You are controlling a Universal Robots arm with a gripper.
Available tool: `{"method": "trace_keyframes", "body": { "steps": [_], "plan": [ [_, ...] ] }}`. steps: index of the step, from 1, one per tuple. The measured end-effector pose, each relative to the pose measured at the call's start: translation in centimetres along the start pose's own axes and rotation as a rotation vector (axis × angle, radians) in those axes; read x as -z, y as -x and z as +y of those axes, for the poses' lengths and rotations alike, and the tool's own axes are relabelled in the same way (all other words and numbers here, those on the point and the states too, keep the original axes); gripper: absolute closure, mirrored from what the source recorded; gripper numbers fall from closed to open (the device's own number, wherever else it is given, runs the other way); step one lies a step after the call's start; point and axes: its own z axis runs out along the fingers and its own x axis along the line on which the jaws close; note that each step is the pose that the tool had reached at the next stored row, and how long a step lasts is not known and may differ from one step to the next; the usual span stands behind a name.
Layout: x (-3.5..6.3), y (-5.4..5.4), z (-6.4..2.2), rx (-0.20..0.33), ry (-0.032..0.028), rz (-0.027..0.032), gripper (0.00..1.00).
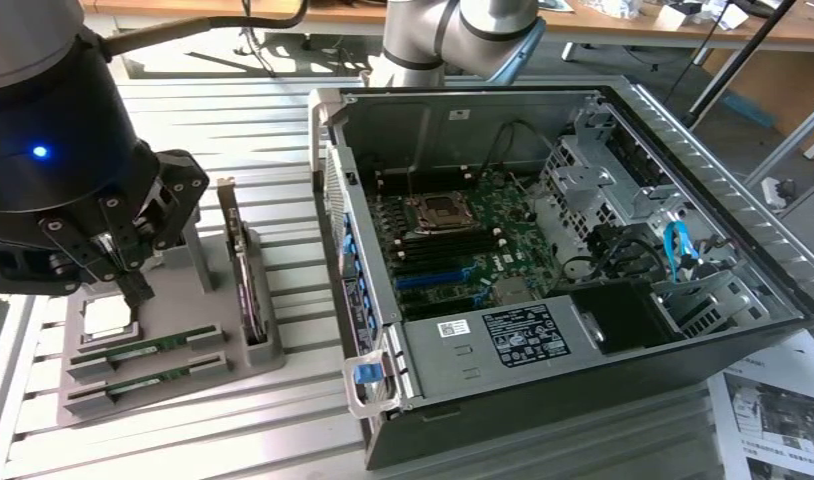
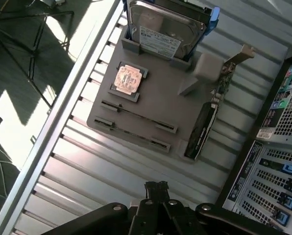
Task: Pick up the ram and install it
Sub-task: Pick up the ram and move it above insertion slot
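- Black robot pincer, fingertips pressed together and empty, hangs over a grey slotted holder at the exterior view's left.
- Long, thin green ram stick stands on edge in a holder slot, apart from the pincer.
- Second matching green stick sits just nearer.
- Square silver processor chip lies just beyond them, close to the fingertips.
- Open dark metal computer case stands at the exterior view's right.

ram in holder, case seemingly near
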Motion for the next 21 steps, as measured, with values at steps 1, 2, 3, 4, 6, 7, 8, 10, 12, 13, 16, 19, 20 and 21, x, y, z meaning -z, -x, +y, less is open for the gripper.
{"method": "trace_keyframes", "body": {
  "steps": [1,2,3,4,6,7,8,10,12,13,16,19,20,21],
  "plan": [
    [-0.01,0.00,0.00,0.018,0.0005,0.0009,0.89],
    [-0.02,0.00,0.00,0.033,0.0009,0.0015,0.89],
    [-0.04,0.00,0.00,0.068,0.0018,0.0032,0.89],
    [-0.05,0.00,0.00,0.094,0.0025,0.0045,0.89],
    [-0.09,0.00,0.00,0.136,0.0036,0.0064,0.89],
    [-0.10,0.00,-0.01,0.151,0.0040,0.0072,0.89],
    [-0.11,0.00,-0.01,0.173,0.0045,0.0083,0.89],
    [-0.14,-0.01,-0.01,0.211,0.0055,0.0100,0.89],
    [-0.16,-0.01,-0.01,0.247,0.0064,0.0118,0.89],
    [-0.17,-0.01,-0.01,0.270,0.0070,0.0128,0.89],
    [-0.19,-0.01,-0.01,0.360,0.0094,0.0172,0.89],
    [-0.20,-0.01,-0.01,0.423,0.0111,0.0200,0.89],
    [-0.20,-0.01,-0.01,0.439,0.0115,0.0208,0.89],
    [-0.20,-0.01,-0.01,0.464,0.0122,0.0219,0.89]
  ]
}}
